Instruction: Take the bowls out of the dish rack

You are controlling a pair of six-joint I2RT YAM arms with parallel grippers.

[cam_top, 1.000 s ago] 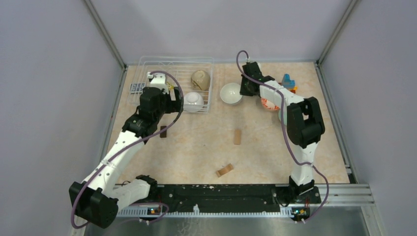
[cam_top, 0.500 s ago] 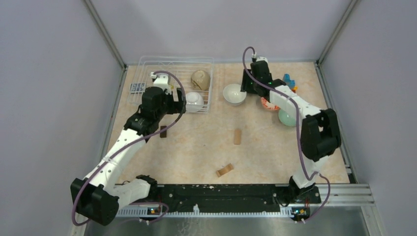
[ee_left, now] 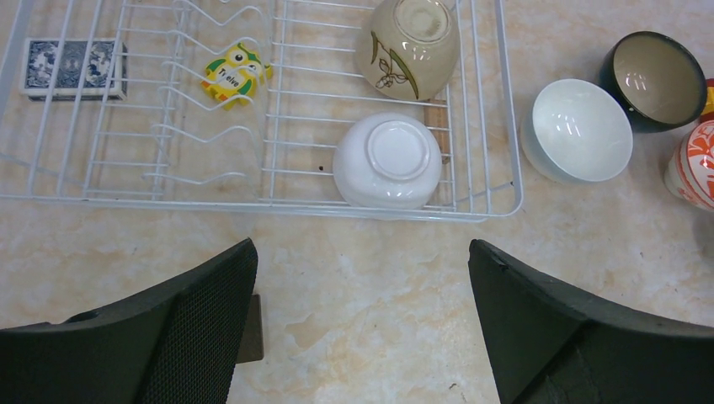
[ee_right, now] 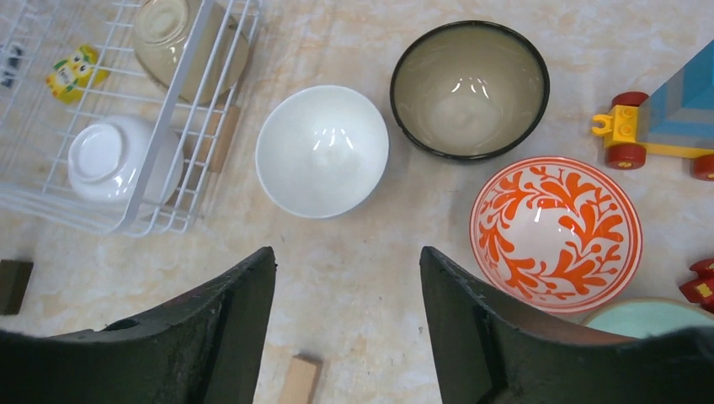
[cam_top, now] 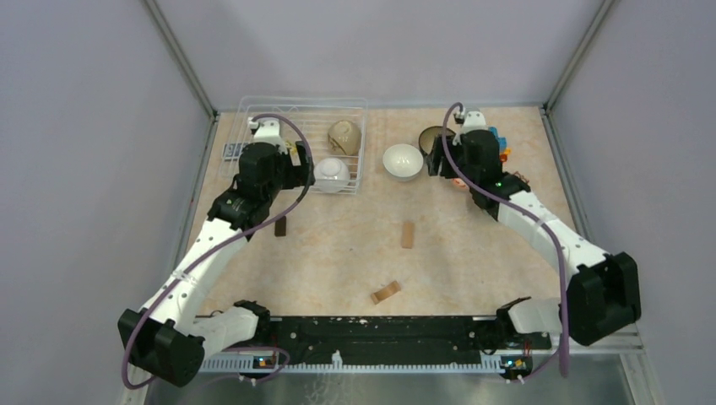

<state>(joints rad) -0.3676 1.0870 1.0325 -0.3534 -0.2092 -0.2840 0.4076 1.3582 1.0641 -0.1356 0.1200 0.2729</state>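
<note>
The wire dish rack [cam_top: 253,114] [ee_left: 480,198] [ee_right: 50,206] stands at the back left. In it lie an upturned white bowl [cam_top: 332,174] [ee_left: 387,160] [ee_right: 108,158] and a tan leaf-patterned bowl [cam_top: 344,136] [ee_left: 407,47] [ee_right: 181,38] on its side. On the table right of the rack stand a white bowl [cam_top: 403,161] [ee_left: 577,129] [ee_right: 322,150], a dark bowl [cam_top: 431,137] [ee_left: 659,80] [ee_right: 469,89], an orange-patterned bowl [ee_left: 692,164] [ee_right: 556,232] and a pale-green bowl [ee_right: 652,320]. My left gripper [cam_top: 306,173] [ee_left: 362,257] is open and empty just before the rack. My right gripper [cam_top: 437,160] [ee_right: 347,261] is open and empty above the table near the white bowl.
A card deck [ee_left: 74,68] and an owl tile [ee_left: 236,74] lie in and under the rack. A toy vehicle [cam_top: 496,142] [ee_right: 665,126] stands at the back right. Wooden blocks lie mid-table [cam_top: 408,234] [cam_top: 385,292] and a dark block [cam_top: 280,225] near the left arm.
My right arm has drawn back to the right from the white bowl, uncovering the dark bowl behind it. My left gripper has stayed near the rack's white bowl.
</note>
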